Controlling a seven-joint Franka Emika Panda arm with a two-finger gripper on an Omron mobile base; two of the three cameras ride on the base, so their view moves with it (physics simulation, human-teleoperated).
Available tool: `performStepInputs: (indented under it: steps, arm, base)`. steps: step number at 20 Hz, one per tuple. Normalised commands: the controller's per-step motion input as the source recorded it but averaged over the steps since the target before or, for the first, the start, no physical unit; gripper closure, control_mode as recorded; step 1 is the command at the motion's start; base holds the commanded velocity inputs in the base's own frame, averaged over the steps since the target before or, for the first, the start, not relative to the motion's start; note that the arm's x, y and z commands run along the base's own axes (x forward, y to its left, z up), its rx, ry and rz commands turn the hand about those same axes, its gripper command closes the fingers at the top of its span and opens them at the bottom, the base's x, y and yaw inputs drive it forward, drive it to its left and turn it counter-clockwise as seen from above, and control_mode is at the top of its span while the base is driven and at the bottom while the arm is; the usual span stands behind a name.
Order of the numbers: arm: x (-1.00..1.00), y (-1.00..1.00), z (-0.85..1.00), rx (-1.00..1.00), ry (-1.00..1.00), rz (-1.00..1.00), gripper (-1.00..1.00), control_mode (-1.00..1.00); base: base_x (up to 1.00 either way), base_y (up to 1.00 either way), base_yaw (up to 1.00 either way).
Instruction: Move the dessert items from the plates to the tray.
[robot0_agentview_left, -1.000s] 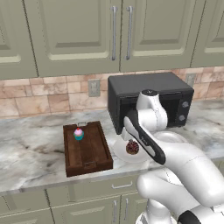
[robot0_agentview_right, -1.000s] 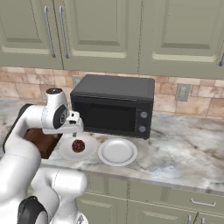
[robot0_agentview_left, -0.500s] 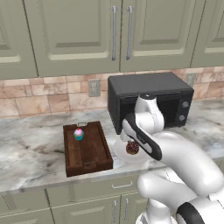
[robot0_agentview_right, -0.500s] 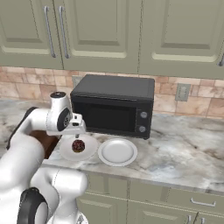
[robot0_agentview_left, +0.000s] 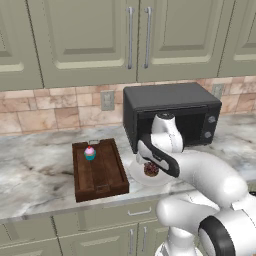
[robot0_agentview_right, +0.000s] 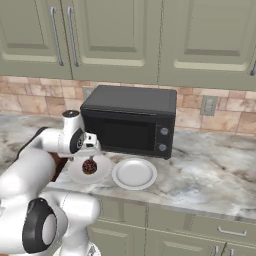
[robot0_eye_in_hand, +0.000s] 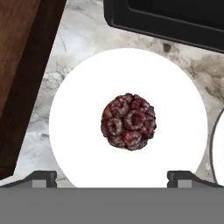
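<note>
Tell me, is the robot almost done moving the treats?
About halfway. The cupcake already sits in the tray. The berry-topped pastry is still on its plate, with the open tool hovering right above it. It still needs grabbing and carrying over. The other plate is bare.

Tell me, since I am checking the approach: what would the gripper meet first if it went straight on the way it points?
Most likely the round dark-red berry-topped pastry, centred on its white plate between the open gripper's fingertips; nothing lies between them, though depth is unclear.
</note>
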Motion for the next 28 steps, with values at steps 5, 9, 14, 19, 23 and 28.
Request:
performStepInputs:
  steps: [5,9,14,19,23,28]
  arm:
    - [0.21,-0.01,-0.32,0.00,0.00,0.00,-1.00,-1.00]
    - [0.23,0.00,-0.31,0.00,0.00,0.00,-1.00,-1.00]
    - [0.24,0.00,-0.28,0.00,0.00,0.00,-1.00,-1.00]
    - [0.19,-0.03,-0.24,0.00,0.00,0.00,-1.00,-1.00]
    - [0.14,-0.07,-0.23,0.00,0.00,0.00,-1.00,-1.00]
    - [0.06,-0.02,-0.23,0.00,0.00,0.00,1.00,-1.00]
  base:
    - [0.00,0.00,0.00]
    - [0.00,0.00,0.00]
    - [0.00,0.00,0.00]
    - [0.00,0.00,0.00]
    - [0.00,0.00,0.00]
    - [0.00,0.00,0.00]
